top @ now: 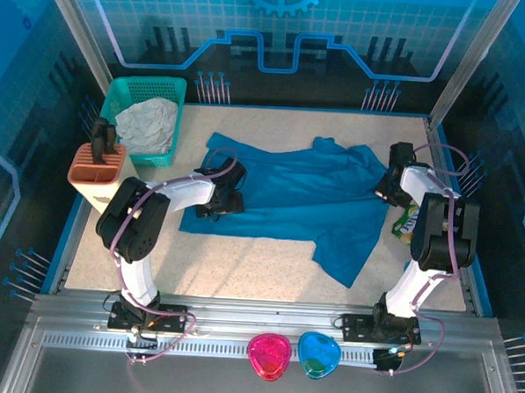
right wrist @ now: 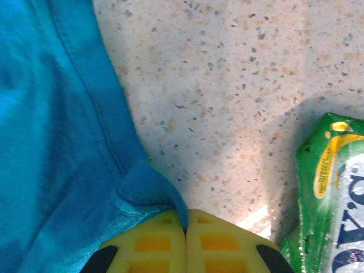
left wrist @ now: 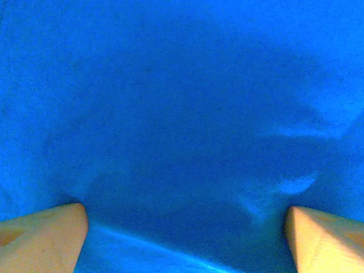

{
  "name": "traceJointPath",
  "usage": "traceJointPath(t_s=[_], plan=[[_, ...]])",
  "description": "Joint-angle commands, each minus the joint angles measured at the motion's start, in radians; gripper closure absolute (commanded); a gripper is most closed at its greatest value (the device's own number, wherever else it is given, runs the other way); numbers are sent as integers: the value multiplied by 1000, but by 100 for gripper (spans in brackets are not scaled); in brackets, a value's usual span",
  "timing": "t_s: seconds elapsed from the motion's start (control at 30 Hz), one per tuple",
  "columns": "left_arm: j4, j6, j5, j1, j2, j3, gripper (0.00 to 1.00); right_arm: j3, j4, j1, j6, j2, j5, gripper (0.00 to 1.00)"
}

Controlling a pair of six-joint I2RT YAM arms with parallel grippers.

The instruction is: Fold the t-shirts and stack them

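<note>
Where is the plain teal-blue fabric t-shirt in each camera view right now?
Top external: t-shirt spread mid-table, between the arms.
Left wrist: t-shirt beneath the open left gripper.
Right wrist: at left, hem pinched in the shut right gripper.
Shared landmark: green plastic snack packet right of the shirt, top and right-wrist views.

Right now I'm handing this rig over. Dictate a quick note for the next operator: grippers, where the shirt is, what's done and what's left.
Left gripper: open, fingers wide apart, low over the left part of the t-shirt.
Right gripper: shut, pinching the t-shirt's hem at its right edge, next to a green packet.
T-shirt: spread out and rumpled on the table, one sleeve trailing toward the near right.
Green basket, far left: holds a pale cloth.
Done: no fold visible, nothing stacked.
Left: fold the t-shirt, then stack it.
</note>
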Motion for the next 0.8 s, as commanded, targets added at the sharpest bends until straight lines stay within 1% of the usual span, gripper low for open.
traceJointPath(t_s=[0.0, 0.1, 0.2, 0.23, 0.3, 0.4, 0.5, 0.53, 0.6, 0.7, 0.77], plan=[[-79, -18, 33, -10, 60, -23, 9, 17, -52, -33, -3, 12, 82, 100], [-87, -19, 26, -16, 53, -28, 9, -15, -53, -35, -1, -8, 104, 100], [-108, -20, 26, -29, 21, -32, 7, -43, -53, -35, -17, -42, 81, 100], [-121, -21, 22, -36, 4, -31, 6, -49, -56, -35, -26, -60, 66, 98], [-152, -22, 6, -49, -38, -26, 3, -50, -64, -34, -51, -104, 33, 81], [-198, -17, -17, -58, -114, -12, 1, -9, -88, -18, -116, -176, -39, 61], [-237, -10, -40, -58, -175, 18, 1, 63, -99, 52, -228, -212, -73, 37], [-249, -6, -45, -58, -192, 33, 1, 98, -104, 86, -274, -207, -69, 32], [-272, 3, -47, -59, -214, 64, 1, 169, -109, 149, -369, -167, -62, 27], [-292, 25, -46, -61, -234, 108, 1, 309, -146, 227, -510, -41, -42, 26], [-299, 42, -43, -62, -231, 135, 1, 399, -153, 268, -610, 48, 23, 26]])
